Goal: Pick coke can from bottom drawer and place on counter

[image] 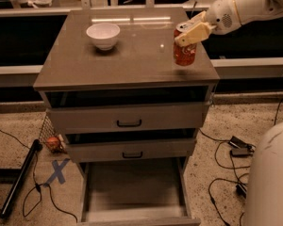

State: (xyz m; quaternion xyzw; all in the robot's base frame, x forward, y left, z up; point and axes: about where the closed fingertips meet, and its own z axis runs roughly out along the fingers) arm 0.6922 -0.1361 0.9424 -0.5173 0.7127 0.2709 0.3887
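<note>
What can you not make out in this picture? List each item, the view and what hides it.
- Camera view: the top of the coke can is covered by the gripper, which is shut on it over the counter's right side.
- Camera view: the angle hides whether the can's base touches the counter.
- Camera view: the bottom drawer's front is cut off by the lower edge.
- Camera view: the upper drawers' insides are lost in shadow.
</note>
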